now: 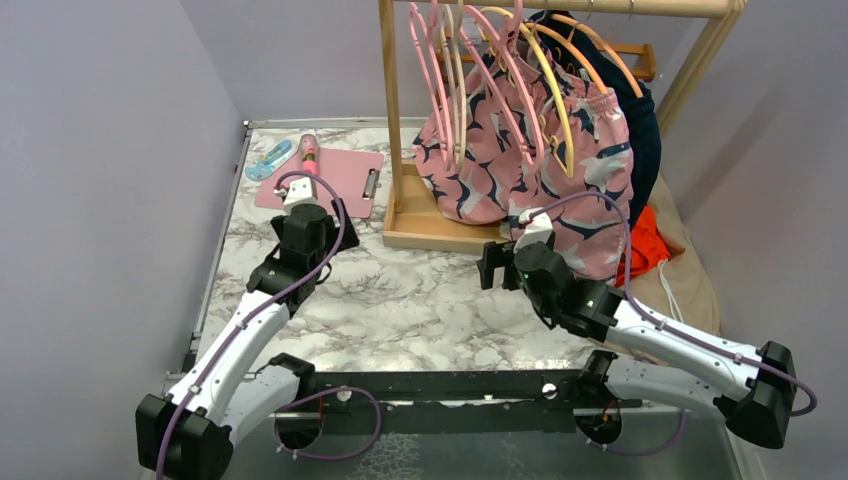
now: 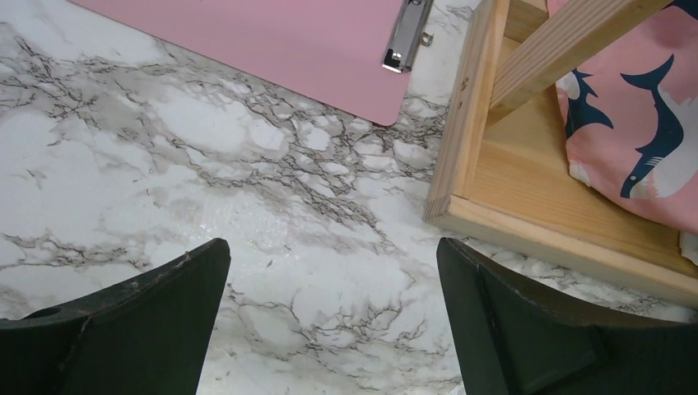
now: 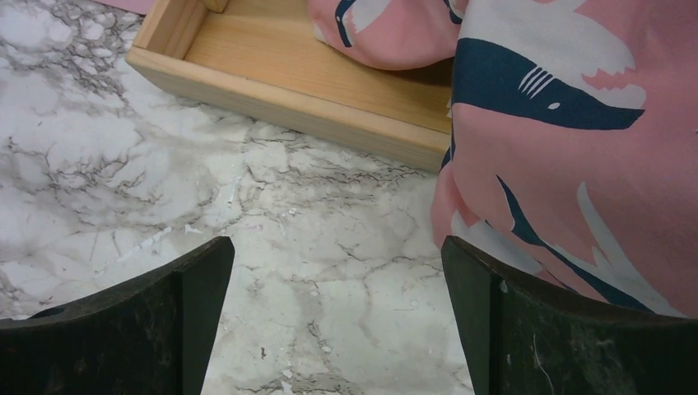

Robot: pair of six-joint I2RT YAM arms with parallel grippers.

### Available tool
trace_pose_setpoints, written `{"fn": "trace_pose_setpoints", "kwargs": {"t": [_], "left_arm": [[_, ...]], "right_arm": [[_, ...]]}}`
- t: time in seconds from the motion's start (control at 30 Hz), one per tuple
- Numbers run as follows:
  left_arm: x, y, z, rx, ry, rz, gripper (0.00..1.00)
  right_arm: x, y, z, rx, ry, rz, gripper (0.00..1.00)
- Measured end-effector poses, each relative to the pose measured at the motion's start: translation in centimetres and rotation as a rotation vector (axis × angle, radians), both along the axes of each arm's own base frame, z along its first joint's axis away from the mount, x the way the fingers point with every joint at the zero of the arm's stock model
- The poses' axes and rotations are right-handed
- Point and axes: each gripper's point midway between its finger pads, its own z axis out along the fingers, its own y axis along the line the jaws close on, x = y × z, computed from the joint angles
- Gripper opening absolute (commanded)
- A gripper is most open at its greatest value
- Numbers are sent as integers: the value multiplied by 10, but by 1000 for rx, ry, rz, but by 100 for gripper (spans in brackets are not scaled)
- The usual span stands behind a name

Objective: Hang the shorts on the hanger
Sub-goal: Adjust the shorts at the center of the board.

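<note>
The orange-red shorts [image 1: 645,245] lie bunched at the table's right edge, mostly hidden behind hanging pink shark-print shorts [image 1: 570,180]. The pale-yellow hanger [image 1: 556,95] hangs on the wooden rail among pink and orange hangers. My left gripper [image 1: 297,208] is open over bare marble near the clipboard; in the left wrist view its gripper [image 2: 333,271] holds nothing. My right gripper [image 1: 497,265] is open just left of the shark-print shorts; in the right wrist view that gripper [image 3: 337,271] is empty, its right finger [image 3: 510,313] beside the shark-print cloth [image 3: 576,164].
A wooden rack with a tray base [image 1: 425,237] stands at the back centre. A pink clipboard [image 1: 335,175], a pink tube [image 1: 309,155] and a blue item [image 1: 268,160] lie at the back left. A beige garment [image 1: 690,275] lies under the orange-red shorts.
</note>
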Motion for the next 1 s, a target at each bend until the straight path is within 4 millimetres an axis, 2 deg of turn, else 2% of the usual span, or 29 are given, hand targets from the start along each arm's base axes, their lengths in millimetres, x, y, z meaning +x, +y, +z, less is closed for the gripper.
{"fn": "trace_pose_setpoints", "kwargs": {"t": [0.2, 0.43, 0.6, 0.83, 1.0], "left_arm": [[-1, 2, 3, 20, -9, -11, 99], [-1, 1, 2, 35, -7, -30, 99], [-2, -4, 0, 35, -4, -61, 99], [-4, -6, -3, 36, -2, -86, 99], [-6, -7, -2, 36, -11, -94, 99]], "right_arm": [[-1, 0, 1, -26, -13, 32, 100], [-9, 2, 18, 13, -53, 101, 100], [-9, 12, 20, 18, -53, 143, 100], [2, 39, 29, -2, 4, 167, 98], [-5, 35, 41, -25, 43, 180, 98]]}}
